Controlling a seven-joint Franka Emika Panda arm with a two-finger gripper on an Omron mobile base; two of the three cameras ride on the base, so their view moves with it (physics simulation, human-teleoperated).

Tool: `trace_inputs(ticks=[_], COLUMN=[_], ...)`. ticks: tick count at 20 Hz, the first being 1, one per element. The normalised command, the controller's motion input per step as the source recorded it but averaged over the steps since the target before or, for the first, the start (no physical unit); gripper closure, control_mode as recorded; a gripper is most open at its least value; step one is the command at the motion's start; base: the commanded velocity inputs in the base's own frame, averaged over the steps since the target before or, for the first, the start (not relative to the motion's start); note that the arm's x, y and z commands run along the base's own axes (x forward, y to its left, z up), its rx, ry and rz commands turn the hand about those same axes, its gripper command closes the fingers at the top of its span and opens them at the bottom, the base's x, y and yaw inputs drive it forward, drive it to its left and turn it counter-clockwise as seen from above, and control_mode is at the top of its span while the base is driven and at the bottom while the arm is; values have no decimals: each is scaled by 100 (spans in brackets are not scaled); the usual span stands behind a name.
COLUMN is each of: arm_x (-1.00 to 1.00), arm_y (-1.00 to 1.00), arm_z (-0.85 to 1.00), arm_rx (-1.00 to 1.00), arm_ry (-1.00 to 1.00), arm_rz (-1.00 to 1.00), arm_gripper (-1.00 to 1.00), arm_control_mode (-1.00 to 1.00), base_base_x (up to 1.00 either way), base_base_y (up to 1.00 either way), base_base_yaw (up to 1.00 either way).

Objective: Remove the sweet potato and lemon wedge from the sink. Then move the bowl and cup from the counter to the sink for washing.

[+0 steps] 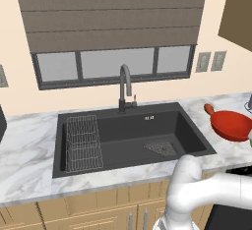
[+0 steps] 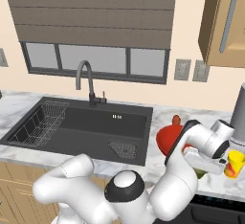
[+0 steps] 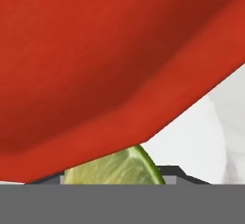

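Where the lemon wedge (image 3: 115, 169) shows, its curved rind faces the bowl (image 3: 95, 60).

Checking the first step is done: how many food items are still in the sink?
0. The sink holds no food. The sweet potato lies on the counter behind the bowl; the lemon wedge sits at the bowl's rim by the gripper.

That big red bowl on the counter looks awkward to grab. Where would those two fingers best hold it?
Probably by the rim. The bowl is wide and shallow, so two fingers could hardly span it; pinching its thin edge from above, one finger inside and one outside, looks best. The side facing the sink seems freest, away from the cup.
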Motion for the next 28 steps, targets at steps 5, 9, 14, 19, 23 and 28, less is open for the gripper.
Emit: trace_inputs(ticks=[5, 9, 14, 19, 23, 28], arm_x=[13, 13, 4, 6, 3, 0], arm_y=[15, 12, 0, 0, 0, 0], arm_z=[-3, -7, -12, -14, -17, -15], arm_rx=[0, 0, 0, 0, 0, 0], arm_ry=[0, 0, 4, 7, 9, 9], arm_rz=[-3, -3, -5, -5, -5, -4], arm_gripper=[100, 100, 100, 100, -100, -100], arm_control_mode=[-100, -100, -100, -100, -100, -100], base_base_x=[0, 0, 0, 0, 0, 0], base_base_y=[0, 0, 0, 0, 0, 0], base_base_yaw=[0, 0, 0, 0, 0, 0])
